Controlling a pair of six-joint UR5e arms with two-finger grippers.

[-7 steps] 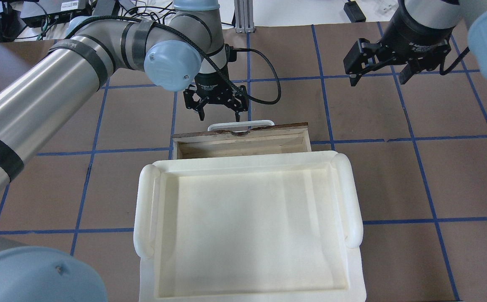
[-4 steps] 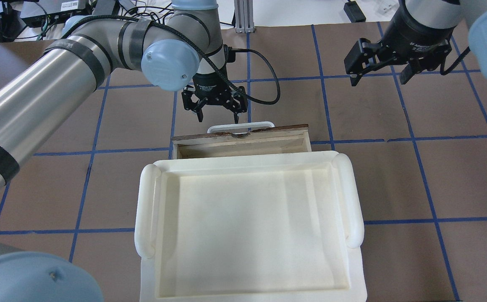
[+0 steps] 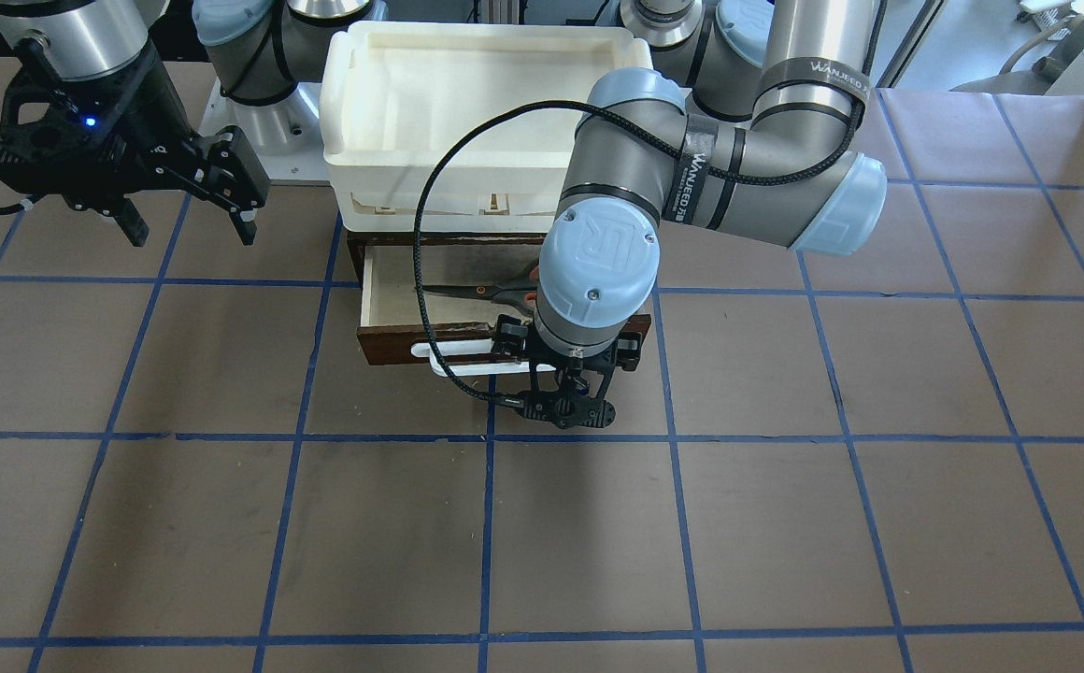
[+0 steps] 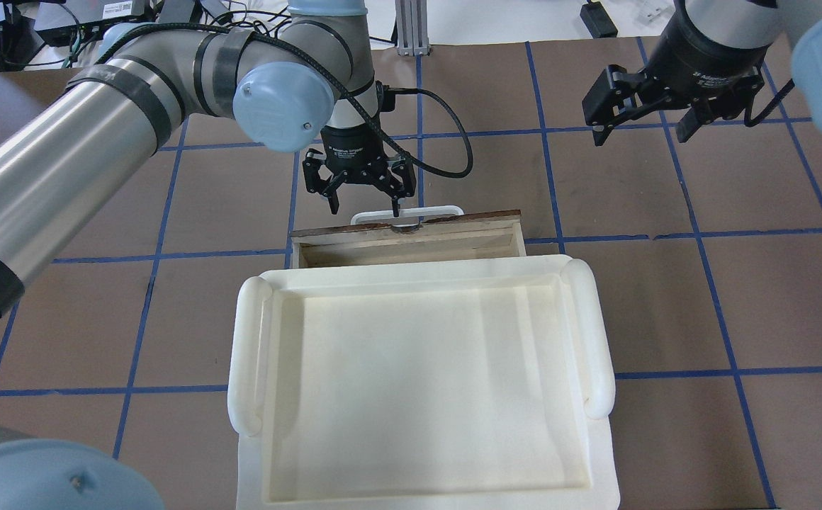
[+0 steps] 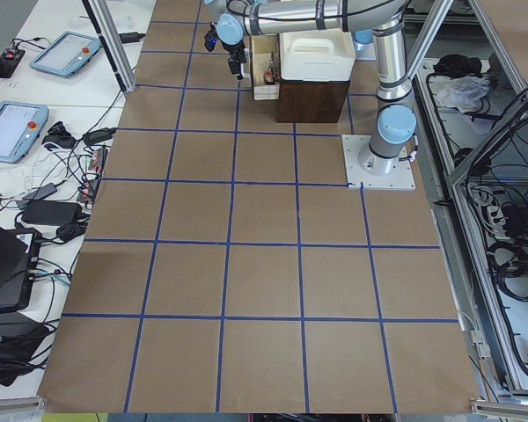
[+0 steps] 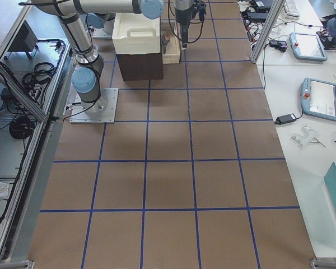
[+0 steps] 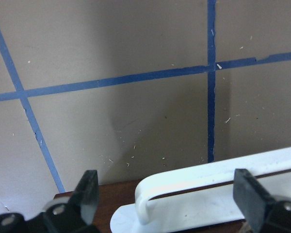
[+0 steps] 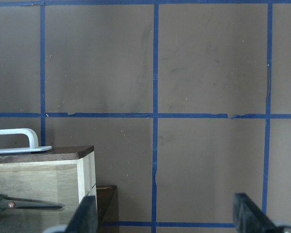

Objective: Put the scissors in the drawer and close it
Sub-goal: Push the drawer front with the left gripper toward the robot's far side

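With the scissors (image 3: 481,292) lying in the open drawer (image 3: 383,346) and the left gripper (image 4: 363,205) spread wide just beyond the handle (image 7: 208,172) (the right gripper (image 4: 641,134), also wide, hangs well apart), a skewed push could jam the drawer or snag a finger under the bar, though bare table (image 3: 224,523) beyond leaves room.
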